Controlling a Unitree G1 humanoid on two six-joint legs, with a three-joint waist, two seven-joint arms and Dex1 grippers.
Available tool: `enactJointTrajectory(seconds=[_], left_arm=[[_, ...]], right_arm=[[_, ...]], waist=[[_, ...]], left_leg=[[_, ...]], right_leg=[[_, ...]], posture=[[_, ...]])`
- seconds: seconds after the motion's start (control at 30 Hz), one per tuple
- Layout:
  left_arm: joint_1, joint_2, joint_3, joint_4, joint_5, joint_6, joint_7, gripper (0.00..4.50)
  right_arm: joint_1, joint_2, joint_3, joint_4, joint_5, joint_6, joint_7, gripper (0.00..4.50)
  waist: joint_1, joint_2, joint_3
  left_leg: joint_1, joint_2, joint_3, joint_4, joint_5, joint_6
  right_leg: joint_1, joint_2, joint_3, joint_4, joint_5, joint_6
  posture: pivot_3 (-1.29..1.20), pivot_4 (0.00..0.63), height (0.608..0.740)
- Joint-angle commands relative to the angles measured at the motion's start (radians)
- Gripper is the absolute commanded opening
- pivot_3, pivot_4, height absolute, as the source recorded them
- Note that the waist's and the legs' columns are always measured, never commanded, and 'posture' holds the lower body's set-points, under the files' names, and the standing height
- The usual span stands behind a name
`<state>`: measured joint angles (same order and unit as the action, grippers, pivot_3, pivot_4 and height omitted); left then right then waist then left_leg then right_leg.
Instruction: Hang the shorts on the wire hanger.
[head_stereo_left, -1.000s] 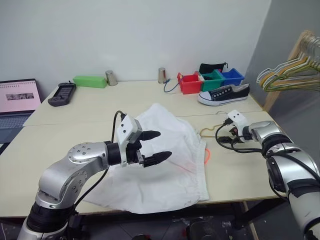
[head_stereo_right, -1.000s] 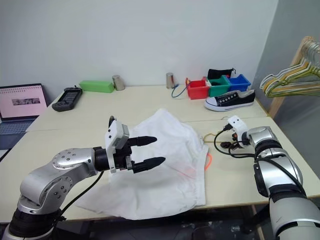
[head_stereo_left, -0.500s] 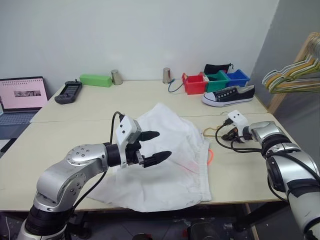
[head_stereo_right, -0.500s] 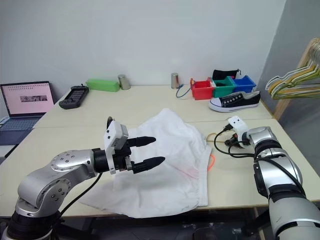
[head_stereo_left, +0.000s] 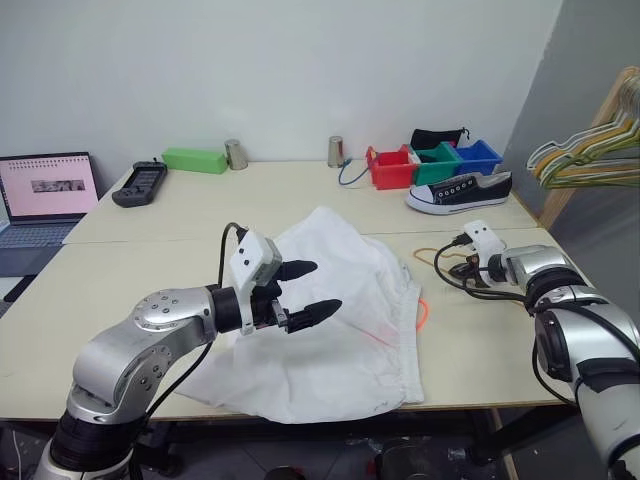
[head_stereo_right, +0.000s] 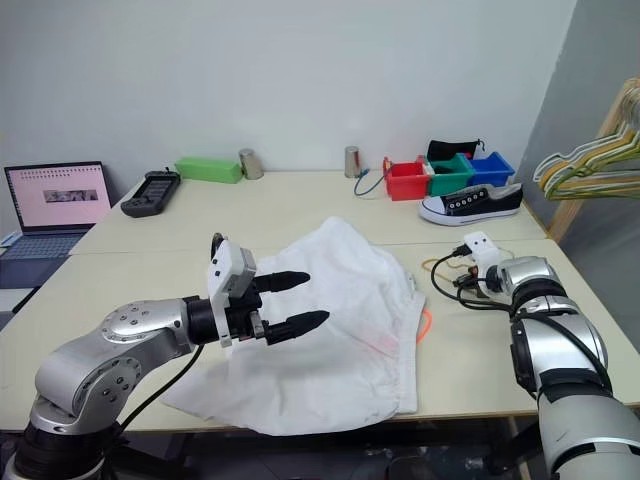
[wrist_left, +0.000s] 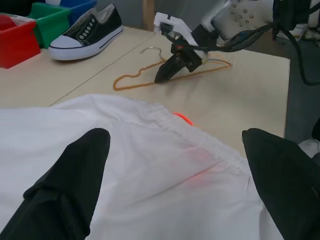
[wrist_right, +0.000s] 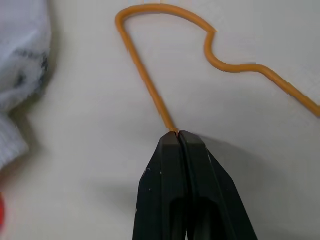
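Note:
The white shorts (head_stereo_left: 335, 320) lie spread on the table's near middle, their orange-red drawstring (head_stereo_left: 426, 311) showing at the right edge. My left gripper (head_stereo_left: 329, 287) hovers open just above the shorts, its two black fingers (wrist_left: 75, 170) wide apart with nothing between them. The wire hanger (wrist_left: 135, 80) lies flat on the table to the right of the shorts, its hook toward the back. My right gripper (wrist_right: 177, 135) is shut on the wire hanger (wrist_right: 150, 90) with the thin wire pinched at its fingertips, low on the tabletop (head_stereo_left: 463, 268).
A black-and-white shoe (head_stereo_left: 458, 190) and red, green and blue bins (head_stereo_left: 388, 166) sit at the back right. A laptop (head_stereo_left: 45, 190), a black device (head_stereo_left: 138, 183) and a green box (head_stereo_left: 195, 160) stand at the back left. Pastel hangers (head_stereo_left: 585, 160) hang on a wooden rack at far right.
My right gripper has rolled at the wrist and shut on the hanger's wire. The left arm has kept still, open over the shorts.

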<state>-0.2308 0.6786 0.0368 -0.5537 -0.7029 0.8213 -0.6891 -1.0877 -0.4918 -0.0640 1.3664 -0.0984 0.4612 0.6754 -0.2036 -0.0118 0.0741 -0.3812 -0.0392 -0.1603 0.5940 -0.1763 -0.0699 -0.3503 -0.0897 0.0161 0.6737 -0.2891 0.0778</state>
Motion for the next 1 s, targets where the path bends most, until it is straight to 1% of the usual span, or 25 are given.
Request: enactJointTrajectory(seconds=[0.03, 0.13, 0.23, 0.33, 0.43, 0.53, 0.57, 0.6, 0.7, 0.73, 0.8, 0.83, 0.9, 0.93, 0.97, 1.0], left_arm=[[0.014, 0.013, 0.054, -0.041, -0.015, -0.001, 0.017, 4.50], [0.032, 0.020, 0.068, -0.053, -0.022, 0.002, 0.021, 4.50], [0.038, 0.026, 0.072, -0.055, -0.026, 0.007, 0.018, 4.50], [0.030, 0.036, 0.069, -0.047, -0.024, 0.008, 0.010, 4.50], [0.013, 0.043, 0.063, -0.034, -0.020, 0.007, 0.000, 4.50], [0.004, 0.043, 0.057, -0.020, -0.010, 0.003, -0.010, 4.50], [0.003, 0.042, 0.054, -0.017, -0.006, 0.001, -0.011, 4.50], [0.003, 0.041, 0.051, -0.015, -0.004, -0.002, -0.012, 4.50], [0.007, 0.037, 0.046, -0.016, 0.002, -0.007, -0.015, 4.50], [0.009, 0.037, 0.046, -0.016, 0.003, -0.008, -0.017, 4.50], [0.013, 0.037, 0.045, -0.014, 0.006, -0.012, -0.021, 4.50], [0.015, 0.037, 0.046, -0.014, 0.007, -0.014, -0.023, 4.50], [0.015, 0.036, 0.044, -0.010, 0.009, -0.017, -0.028, 4.50], [0.014, 0.036, 0.043, -0.007, 0.010, -0.019, -0.031, 4.50], [0.011, 0.037, 0.041, -0.004, 0.010, -0.021, -0.033, 4.50], [0.009, 0.038, 0.040, -0.001, 0.010, -0.024, -0.036, 4.50]], right_arm=[[-0.035, 0.000, -0.092, -0.034, 0.080, 0.097, -0.162, 0.04], [-0.046, 0.023, -0.153, -0.063, 0.139, 0.211, -0.253, 0.04], [-0.039, 0.085, -0.185, -0.123, 0.186, 0.359, -0.317, 0.04], [-0.005, 0.150, -0.201, -0.253, 0.224, 0.495, -0.375, 0.04], [0.050, 0.211, -0.216, -0.429, 0.248, 0.612, -0.448, 0.04], [0.100, 0.240, -0.231, -0.556, 0.246, 0.654, -0.521, 0.04], [0.114, 0.234, -0.222, -0.575, 0.236, 0.637, -0.527, 0.04], [0.124, 0.224, -0.217, -0.587, 0.233, 0.625, -0.529, 0.20], [0.151, 0.177, -0.159, -0.646, 0.228, 0.588, -0.457, 0.80], [0.161, 0.158, -0.118, -0.676, 0.223, 0.559, -0.406, 1.08], [0.179, 0.116, -0.043, -0.740, 0.223, 0.526, -0.303, 1.43], [0.186, 0.096, -0.012, -0.770, 0.234, 0.526, -0.246, 1.62], [0.203, 0.028, 0.067, -0.850, 0.249, 0.489, -0.094, 2.25], [0.214, -0.019, 0.119, -0.884, 0.246, 0.437, 0.009, 2.48], [0.217, -0.056, 0.150, -0.896, 0.241, 0.398, 0.077, 2.69], [0.212, -0.077, 0.160, -0.885, 0.240, 0.383, 0.108, 2.94]], waist=[[0.003, 0.000, 0.000], [0.008, 0.000, 0.000], [0.008, 0.000, 0.000], [0.001, 0.000, 0.000], [0.002, 0.000, 0.000], [0.007, 0.000, 0.000], [0.008, 0.000, 0.000], [0.009, 0.001, 0.000], [0.010, 0.001, 0.000], [0.011, 0.002, 0.001], [0.011, 0.003, 0.002], [0.010, 0.004, 0.002], [0.008, 0.004, 0.002], [0.005, 0.005, 0.003], [0.002, 0.005, 0.003], [0.000, 0.005, 0.003]], left_leg=[[0.000, 0.000, 0.000, 0.000, 0.000, 0.000], [0.000, 0.000, 0.000, 0.000, 0.000, 0.000], [0.000, 0.000, 0.000, 0.000, 0.000, 0.000], [0.000, 0.001, 0.000, 0.000, 0.000, 0.000], [0.000, 0.002, 0.000, -0.001, 0.000, 0.000], [-0.001, 0.002, -0.001, -0.001, 0.000, 0.000], [-0.001, 0.001, -0.001, -0.001, 0.000, 0.000], [-0.001, 0.001, -0.001, -0.001, 0.000, 0.000], [-0.001, 0.001, -0.001, -0.001, 0.000, 0.000], [-0.001, 0.001, -0.001, -0.001, 0.000, 0.000], [-0.002, 0.001, -0.001, -0.001, 0.000, 0.000], [-0.003, 0.000, -0.001, -0.001, 0.000, 0.000], [-0.004, 0.000, 0.000, -0.001, 0.000, 0.000], [-0.004, 0.000, 0.000, -0.001, 0.000, 0.000], [-0.004, 0.001, 0.000, -0.001, 0.000, 0.000], [-0.004, 0.001, 0.000, -0.001, 0.000, 0.000]], right_leg=[[0.000, 0.000, 0.000, 0.000, 0.000, 0.000], [0.000, 0.000, 0.000, 0.000, 0.000, -0.001], [0.000, 0.000, 0.000, 0.000, -0.001, -0.001], [-0.001, 0.001, 0.000, 0.000, -0.001, -0.002], [-0.002, 0.002, 0.000, 0.001, -0.001, -0.002], [-0.002, 0.002, 0.000, 0.001, -0.001, -0.002], [-0.002, 0.002, 0.000, 0.001, -0.001, -0.002], [-0.002, 0.002, 0.000, 0.000, -0.001, -0.002], [-0.002, 0.002, 0.000, 0.000, -0.001, -0.002], [-0.002, 0.002, 0.000, 0.000, -0.001, -0.002], [-0.002, 0.002, 0.000, -0.001, -0.001, -0.002], [-0.002, 0.002, 0.000, -0.002, -0.001, -0.002], [-0.003, 0.001, 0.000, -0.002, -0.001, -0.002], [-0.003, 0.001, 0.000, -0.002, -0.001, -0.002], [-0.004, 0.001, 0.000, -0.002, -0.001, -0.002], [-0.004, 0.001, 0.000, -0.002, -0.001, -0.001]], posture=[[-0.13, 0.007, 0.740], [-0.13, 0.013, 0.740], [-0.14, 0.017, 0.740], [-0.15, 0.019, 0.740], [-0.15, 0.019, 0.740], [-0.16, 0.016, 0.740], [-0.16, 0.016, 0.740], [-0.16, 0.014, 0.740], [-0.17, 0.012, 0.740], [-0.17, 0.011, 0.740], [-0.18, 0.010, 0.740], [-0.18, 0.008, 0.740], [-0.18, 0.007, 0.740], [-0.19, 0.005, 0.740], [-0.19, 0.004, 0.740], [-0.19, 0.005, 0.740]])
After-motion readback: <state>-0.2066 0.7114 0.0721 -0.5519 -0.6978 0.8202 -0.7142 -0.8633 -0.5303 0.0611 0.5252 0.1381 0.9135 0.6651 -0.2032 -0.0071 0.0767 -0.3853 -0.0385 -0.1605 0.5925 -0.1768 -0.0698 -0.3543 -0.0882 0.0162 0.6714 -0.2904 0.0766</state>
